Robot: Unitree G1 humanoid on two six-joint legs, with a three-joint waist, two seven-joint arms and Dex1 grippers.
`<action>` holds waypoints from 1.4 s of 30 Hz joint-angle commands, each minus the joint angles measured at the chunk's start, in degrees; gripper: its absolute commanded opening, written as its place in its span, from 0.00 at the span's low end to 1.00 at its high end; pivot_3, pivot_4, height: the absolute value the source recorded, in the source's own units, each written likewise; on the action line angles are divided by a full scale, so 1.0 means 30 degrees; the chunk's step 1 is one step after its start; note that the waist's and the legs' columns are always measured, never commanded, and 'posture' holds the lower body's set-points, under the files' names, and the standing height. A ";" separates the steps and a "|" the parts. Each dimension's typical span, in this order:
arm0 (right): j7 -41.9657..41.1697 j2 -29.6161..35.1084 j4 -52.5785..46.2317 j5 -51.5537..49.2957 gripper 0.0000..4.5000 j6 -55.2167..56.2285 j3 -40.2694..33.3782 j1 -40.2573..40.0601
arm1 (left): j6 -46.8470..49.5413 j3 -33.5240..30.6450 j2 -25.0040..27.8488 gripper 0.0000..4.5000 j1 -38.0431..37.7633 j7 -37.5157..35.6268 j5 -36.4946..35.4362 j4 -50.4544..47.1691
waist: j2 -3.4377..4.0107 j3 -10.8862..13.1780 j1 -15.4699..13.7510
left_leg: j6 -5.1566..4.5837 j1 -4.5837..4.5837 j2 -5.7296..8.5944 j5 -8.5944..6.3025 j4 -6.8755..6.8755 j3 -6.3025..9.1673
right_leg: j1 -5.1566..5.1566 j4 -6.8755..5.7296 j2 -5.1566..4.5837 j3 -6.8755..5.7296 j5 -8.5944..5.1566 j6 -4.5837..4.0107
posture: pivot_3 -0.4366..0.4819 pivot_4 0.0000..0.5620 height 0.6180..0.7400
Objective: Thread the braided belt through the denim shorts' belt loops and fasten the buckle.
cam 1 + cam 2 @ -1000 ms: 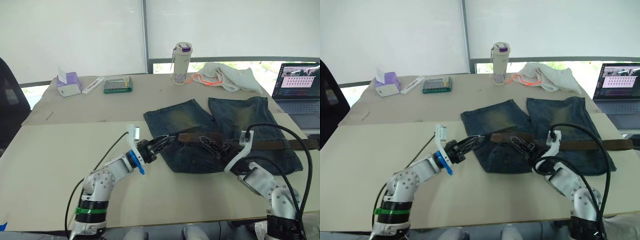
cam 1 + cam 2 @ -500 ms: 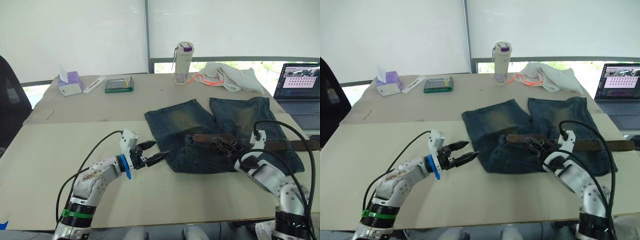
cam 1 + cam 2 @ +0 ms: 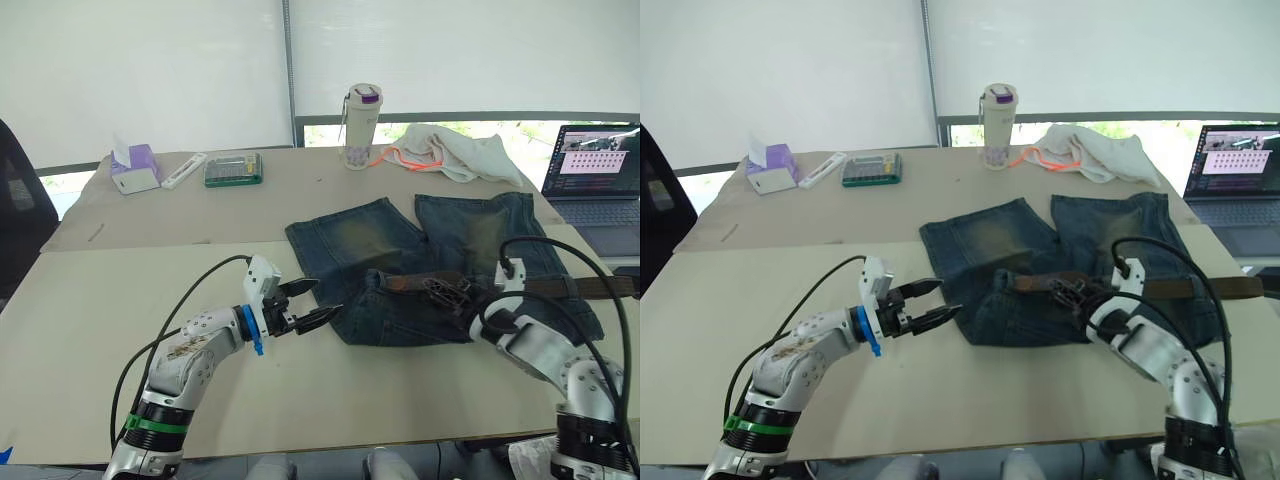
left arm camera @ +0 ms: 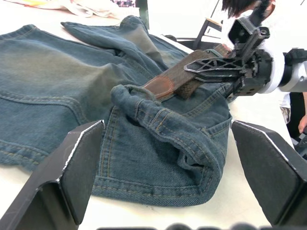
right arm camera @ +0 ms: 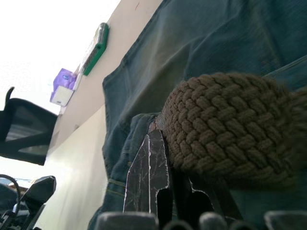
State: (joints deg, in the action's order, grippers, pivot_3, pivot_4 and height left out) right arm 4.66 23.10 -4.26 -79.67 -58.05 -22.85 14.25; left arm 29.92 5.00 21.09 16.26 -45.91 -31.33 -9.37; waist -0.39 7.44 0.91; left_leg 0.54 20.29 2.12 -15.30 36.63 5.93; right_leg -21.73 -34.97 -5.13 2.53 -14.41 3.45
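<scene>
The denim shorts lie flat on the table, with the waistband bunched up near me. The braided belt runs across the waistband toward the right. Its brown leather tip rests on the bunched denim. My right gripper is shut on the braided belt close to that tip. My left gripper hangs open just left of the shorts' edge, holding nothing, and one finger frames the folded waistband. I cannot make out the buckle or single belt loops.
At the back of the table stand a bottle, a cream cloth, a green box and a tissue box. A laptop sits at the far right. A black chair is on the left.
My left gripper has stayed near the shorts' edge and opened wider. My right gripper has pulled the belt's tip a little to the right.
</scene>
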 commanded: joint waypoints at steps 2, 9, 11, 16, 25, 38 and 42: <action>0.1042 -0.0956 0.0946 -0.1815 0.00 -0.0401 -0.0083 0.0726 | -0.0263 -0.0343 -0.0041 0.99 0.0317 0.0089 -0.0044 -0.0575 | 0.0001 0.0000 -0.0004 | 0.0000 0.0001 -0.0002 0.0000 -0.0002 0.0001 | -0.0002 -0.0001 -0.0001 0.0002 0.0002 -0.0002 | 0.48 0.27 1.00; 0.1874 -0.1009 0.1864 -0.0868 0.00 -0.1082 0.0919 0.0851 | -0.0145 -0.0514 -0.0042 0.99 -0.0017 0.0447 -0.0068 -0.0779 | 0.0007 -0.0004 0.0077 | -0.0001 -0.0003 -0.0008 0.0000 -0.0004 0.0000 | -0.0004 -0.0003 0.0006 0.0001 0.0003 -0.0006 | 0.48 0.27 1.00; 0.1609 -0.0755 0.2036 -0.0037 0.00 -0.1044 0.1163 0.0925 | -0.0133 -0.0557 -0.0012 0.99 -0.0085 0.0554 -0.0082 -0.0847 | 0.0003 -0.0006 0.0076 | -0.0001 -0.0006 -0.0010 0.0000 -0.0005 -0.0001 | -0.0003 -0.0004 0.0010 0.0001 0.0003 -0.0005 | 0.48 0.27 1.00; -0.0199 0.0608 0.2091 0.2808 0.00 -0.1000 0.2469 0.1023 | -0.0112 -0.0559 0.0057 0.99 -0.0251 0.0675 -0.0073 -0.0948 | -0.0047 -0.0035 0.0037 | -0.0001 -0.0026 -0.0007 0.0000 -0.0004 -0.0005 | 0.0027 0.0007 0.0009 -0.0006 0.0001 -0.0003 | 0.48 0.27 1.00; -0.1593 -0.0639 0.2435 0.4811 0.00 -0.0787 0.3404 0.2348 | -0.0274 -0.0489 -0.0251 0.99 -0.0256 0.0699 -0.0050 -0.0440 | -0.0089 -0.0051 0.0175 | -0.0001 -0.0039 -0.0024 0.0000 -0.0003 0.0004 | 0.0043 0.0006 0.0025 -0.0011 0.0003 -0.0006 | 0.48 0.27 1.00; -0.2838 -0.5773 0.3898 0.2128 0.00 -0.1228 0.0815 0.3074 | 0.2331 -0.3377 -0.3635 0.99 -0.0823 0.3384 -0.4600 -0.0467 | -0.0083 -0.0056 0.0567 | -0.0001 -0.0029 -0.0119 0.0000 -0.0073 0.0036 | -0.0088 -0.0035 0.0102 0.0045 0.0034 -0.0067 | 0.48 0.27 1.00; -0.3731 -0.6052 0.3842 0.1503 0.00 -0.1726 0.0802 0.2836 | 0.4264 -0.5334 -0.5385 0.99 -0.0811 0.5896 -0.7979 -0.0265 | -0.0079 -0.0055 0.0555 | -0.0001 -0.0018 -0.0136 0.0000 -0.0073 0.0053 | -0.0113 -0.0040 0.0106 0.0049 0.0037 -0.0072 | 0.48 0.27 1.00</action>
State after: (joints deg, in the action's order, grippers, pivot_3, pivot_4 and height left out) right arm -4.98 5.56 7.38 -73.29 -61.96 -20.98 22.81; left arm 40.73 -9.18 4.94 13.20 -30.44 -51.75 -9.07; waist -0.62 7.28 2.58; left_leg 0.54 20.24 1.71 -15.30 36.41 6.08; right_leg -22.08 -35.08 -4.79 2.68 -14.31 3.24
